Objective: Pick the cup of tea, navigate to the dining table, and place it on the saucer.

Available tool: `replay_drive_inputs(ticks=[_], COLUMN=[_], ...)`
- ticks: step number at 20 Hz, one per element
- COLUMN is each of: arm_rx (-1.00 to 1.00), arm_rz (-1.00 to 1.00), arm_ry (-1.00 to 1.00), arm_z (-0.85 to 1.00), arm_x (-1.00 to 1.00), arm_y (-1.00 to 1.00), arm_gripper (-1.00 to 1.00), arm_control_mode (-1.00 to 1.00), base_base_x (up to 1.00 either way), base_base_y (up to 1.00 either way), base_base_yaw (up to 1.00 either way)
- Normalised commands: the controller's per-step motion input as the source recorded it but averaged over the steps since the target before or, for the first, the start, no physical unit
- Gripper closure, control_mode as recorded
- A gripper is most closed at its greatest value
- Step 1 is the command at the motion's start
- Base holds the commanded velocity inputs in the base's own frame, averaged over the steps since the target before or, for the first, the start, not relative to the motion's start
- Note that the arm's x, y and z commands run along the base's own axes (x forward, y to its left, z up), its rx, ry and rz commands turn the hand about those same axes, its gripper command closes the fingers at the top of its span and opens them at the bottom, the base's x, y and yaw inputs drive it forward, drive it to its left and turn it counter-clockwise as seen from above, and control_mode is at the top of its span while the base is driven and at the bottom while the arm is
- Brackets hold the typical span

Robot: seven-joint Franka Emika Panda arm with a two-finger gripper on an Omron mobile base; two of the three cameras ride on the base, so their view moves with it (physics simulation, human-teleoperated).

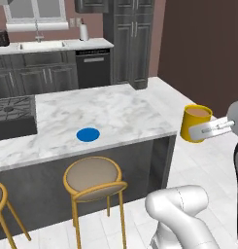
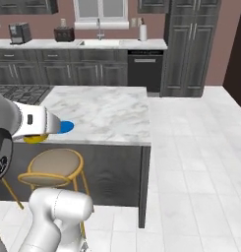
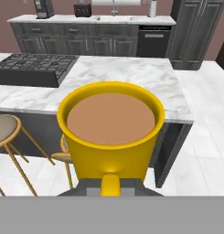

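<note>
The dining table point(image 1: 106, 109) spreads its marble top across the middle of the kitchen, a cooktop point(image 1: 12, 109) sunk in its left end and round-seated stools point(image 1: 93, 177) (gold-legged) tucked along its near side. On the marble near that edge lies the blue saucer point(image 1: 88, 134), bare. The cup of tea point(image 1: 196, 123) hangs in the air off the table's right corner, well apart from the saucer, upright and full, with the gripper point(image 1: 213, 128) clamped, it seems, on its handle side.
</note>
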Motion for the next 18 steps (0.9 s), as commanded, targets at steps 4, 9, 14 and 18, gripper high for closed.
replay_drive_inputs(ticks=[4, 9, 14, 18], arm_rx=[0.0, 0.0, 0.0, 0.0], arm_rz=[0.0, 0.0, 0.0, 0.0], arm_ry=[0.0, 0.0, 0.0, 0.0], arm_z=[0.0, 0.0, 0.0, 0.0], arm_x=[0.0, 0.0, 0.0, 0.0], arm_y=[0.0, 0.0, 0.0, 0.0], arm_gripper=[1.0, 1.0, 1.0, 1.0], arm_control_mode=[1.0, 1.0, 1.0, 1.0], base_base_x=[0.72, 0.74, 0.65, 0.13], base_base_y=[0.14, 0.4, 0.11, 0.01], base_base_yaw=[0.0, 0.0, 0.0, 0.0])
